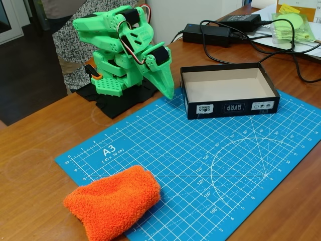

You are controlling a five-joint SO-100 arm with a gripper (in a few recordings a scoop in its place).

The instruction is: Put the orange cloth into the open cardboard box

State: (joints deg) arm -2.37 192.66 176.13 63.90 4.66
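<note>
The orange cloth [114,201], a fluffy rolled lump, lies at the near left corner of the blue cutting mat, partly over its edge. The open cardboard box [228,89] stands at the mat's far right, black outside with white labels on its front wall, beige and empty inside. My green arm sits folded at the back left. Its gripper [166,86] points down at the mat's far edge, just left of the box, with the jaws together and nothing held. The cloth is far from the gripper, toward the front of the table.
A blue A3 cutting mat [210,160] covers the wooden table. Two black power adapters [206,34] with cables lie behind the box. A pale green item in a clear bag [293,25] sits at the far right. A person stands behind the arm.
</note>
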